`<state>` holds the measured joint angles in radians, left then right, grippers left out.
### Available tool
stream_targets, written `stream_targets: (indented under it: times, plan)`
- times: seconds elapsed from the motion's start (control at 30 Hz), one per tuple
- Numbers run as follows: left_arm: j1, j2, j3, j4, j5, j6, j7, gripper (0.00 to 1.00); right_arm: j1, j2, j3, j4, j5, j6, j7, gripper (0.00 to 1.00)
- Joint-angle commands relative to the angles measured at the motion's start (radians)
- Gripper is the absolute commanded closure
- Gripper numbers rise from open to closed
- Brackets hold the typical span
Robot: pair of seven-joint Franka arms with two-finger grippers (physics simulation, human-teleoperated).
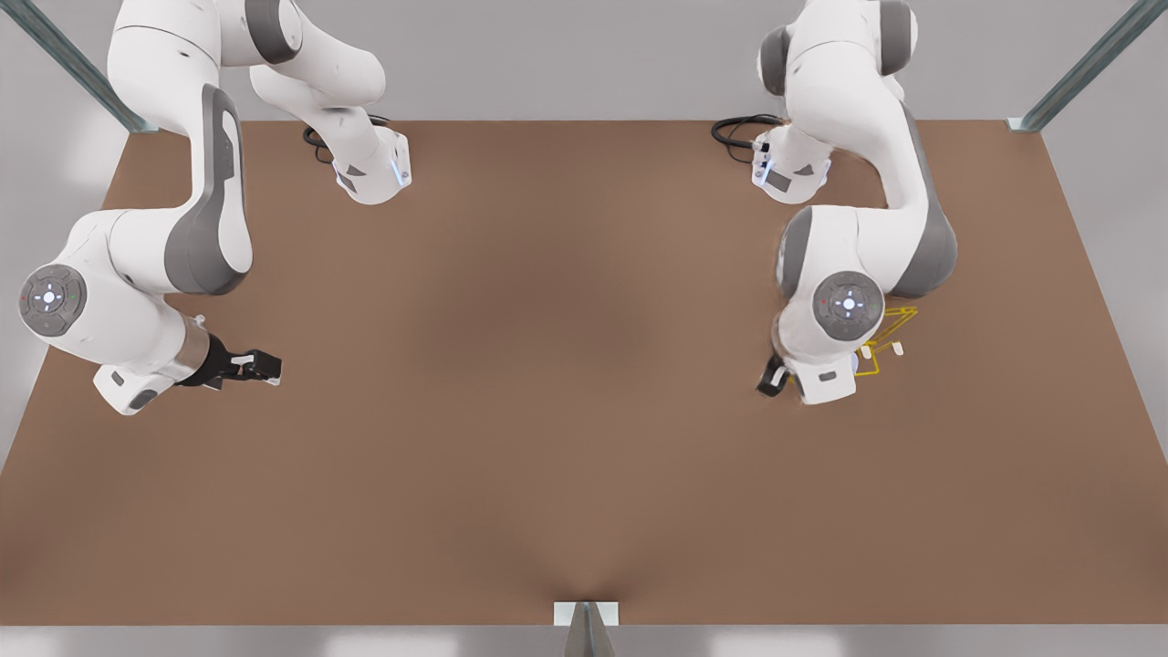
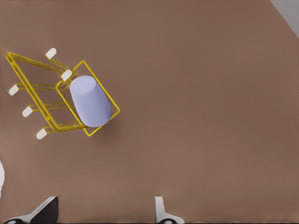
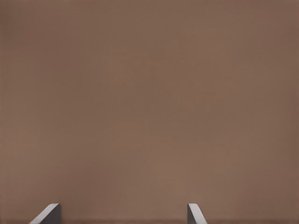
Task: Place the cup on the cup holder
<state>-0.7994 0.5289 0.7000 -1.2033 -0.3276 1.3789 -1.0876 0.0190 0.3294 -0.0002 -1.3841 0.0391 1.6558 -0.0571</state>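
Brown tabletop (image 1: 547, 411) spans the front view; we see the thin yellow wire cup holder (image 1: 883, 342) under the arm at that view's right, while the right gripper (image 1: 260, 367) waits open well apart. From the left wrist, the plain lavender-blue tapered cup (image 2: 90, 101) sits on the holder (image 2: 28, 84); the left gripper (image 2: 105, 212) hangs open, empty. We judge a careless retreat could knock it off.

A plain brown table (image 1: 547, 411) fills the scene. Grey metal posts (image 1: 1086, 68) rise at its far corners, against a pale grey wall (image 1: 566, 55) behind the table.
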Motion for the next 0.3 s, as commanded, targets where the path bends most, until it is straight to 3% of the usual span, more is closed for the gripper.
stream_targets:
  times: [0.0, 0.03, 0.07, 0.1, 0.17, 0.27]
  plan:
    - [0.288, -0.131, -0.434, -0.018, 0.232, -0.11, 1.148, 0.0, -0.001, -0.001, 0.0, 0.0, 0.001, -0.004, -0.003, 0.0]
    - [0.597, -0.282, -0.815, -0.204, 0.348, 0.06, 1.095, 0.0, -0.001, -0.001, 0.0, 0.0, 0.001, -0.004, -0.003, 0.0]
    - [0.612, -0.409, -0.818, -0.363, 0.354, 0.16, 1.112, 0.0, -0.001, -0.001, 0.0, 0.002, 0.002, -0.004, -0.001, 0.0]
    - [0.612, -0.409, -0.818, -0.357, 0.351, 0.094, 1.112, 0.0, -0.001, -0.001, 0.0, 0.002, 0.001, -0.002, -0.001, 0.0]
    - [0.612, -0.271, -0.818, -0.173, 0.346, -0.106, 1.109, 0.0, -0.001, 0.0, 0.0, 0.002, 0.002, -0.004, -0.001, 0.0]
    - [0.612, -0.253, -0.818, -0.157, 0.351, -0.106, 1.101, 0.0, -0.001, 0.0, 0.0, 0.002, 0.002, -0.004, -0.001, 0.0]
